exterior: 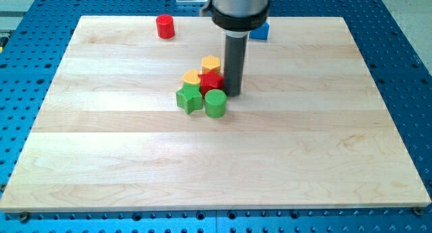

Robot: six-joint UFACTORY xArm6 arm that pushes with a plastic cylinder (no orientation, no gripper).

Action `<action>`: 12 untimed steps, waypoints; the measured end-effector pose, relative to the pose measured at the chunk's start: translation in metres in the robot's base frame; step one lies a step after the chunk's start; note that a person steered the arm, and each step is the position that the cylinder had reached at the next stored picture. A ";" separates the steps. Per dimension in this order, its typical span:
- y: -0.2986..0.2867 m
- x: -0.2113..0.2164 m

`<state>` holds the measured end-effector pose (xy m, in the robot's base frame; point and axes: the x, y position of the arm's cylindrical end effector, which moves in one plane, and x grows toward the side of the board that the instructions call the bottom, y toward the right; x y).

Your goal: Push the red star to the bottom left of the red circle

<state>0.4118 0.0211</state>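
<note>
The red star [211,83] sits in a tight cluster near the board's middle. My tip [232,92] stands right against the star's right side. The red circle [165,26], a short red cylinder, stands alone near the view's top left, far from the star. Around the star are a yellow hexagon [211,64] above it, a second yellow block [192,78] at its upper left, a green star [190,98] at its lower left and a green cylinder [215,103] just below it.
A blue block [260,32] lies at the view's top, partly hidden behind the arm. The wooden board [324,159] lies on a blue perforated table. The arm's wide body hangs over the top middle.
</note>
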 end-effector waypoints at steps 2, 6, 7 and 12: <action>-0.060 -0.008; -0.121 0.013; -0.147 -0.029; -0.187 -0.084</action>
